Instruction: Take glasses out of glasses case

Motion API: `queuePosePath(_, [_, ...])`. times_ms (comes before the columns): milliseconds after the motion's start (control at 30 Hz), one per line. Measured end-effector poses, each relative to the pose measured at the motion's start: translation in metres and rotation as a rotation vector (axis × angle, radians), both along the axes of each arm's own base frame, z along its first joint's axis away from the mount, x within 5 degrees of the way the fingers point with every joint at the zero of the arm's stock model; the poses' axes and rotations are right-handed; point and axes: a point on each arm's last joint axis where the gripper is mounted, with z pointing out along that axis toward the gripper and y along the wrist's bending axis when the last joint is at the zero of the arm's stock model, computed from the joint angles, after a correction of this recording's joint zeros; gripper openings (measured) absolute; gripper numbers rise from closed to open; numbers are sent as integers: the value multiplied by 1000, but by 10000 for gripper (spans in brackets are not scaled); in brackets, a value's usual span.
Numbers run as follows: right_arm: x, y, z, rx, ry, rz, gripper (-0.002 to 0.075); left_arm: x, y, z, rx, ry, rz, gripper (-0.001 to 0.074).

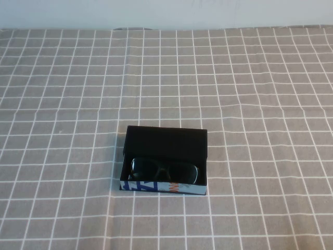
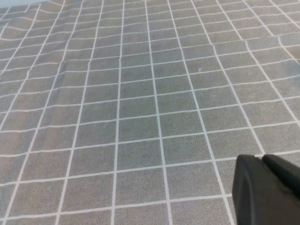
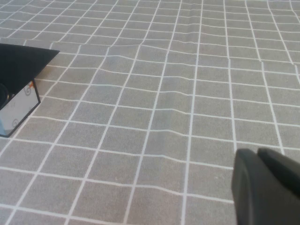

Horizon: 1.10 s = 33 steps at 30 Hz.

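Left gripper (image 2: 267,187): I only get its dark tip in the left wrist view, held above bare checked tablecloth (image 2: 140,117); the two fingers look pressed together with just a seam between them, so I read it as closed. It is out of the high view, so I judge it parked off to the side.

Right gripper (image 3: 267,187): same story in the right wrist view, fingers together, closed on nothing, hovering over cloth. A corner of the case shows at the edge of its view, well apart from the tip.

Glasses case (image 1: 165,160): sits near the middle of the table, printed front wall facing my side. The flap lid (image 1: 165,140) is folded back and sticks up on the far side, which leaves the interior exposed from above.

Glasses (image 1: 164,170): lying inside the case just behind the front wall, dark lenses facing up, not yet taken out.

Step in hand: I judge nothing has started; either arm would have to open up and come down from above.

Far edge: the cloth runs to a pale wall (image 1: 166,13).
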Motion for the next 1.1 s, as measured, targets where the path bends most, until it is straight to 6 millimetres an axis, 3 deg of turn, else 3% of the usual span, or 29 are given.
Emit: queuePosePath(1100, [0, 1, 0, 28, 3, 2, -18, 0, 0, 0, 0, 0, 0, -4])
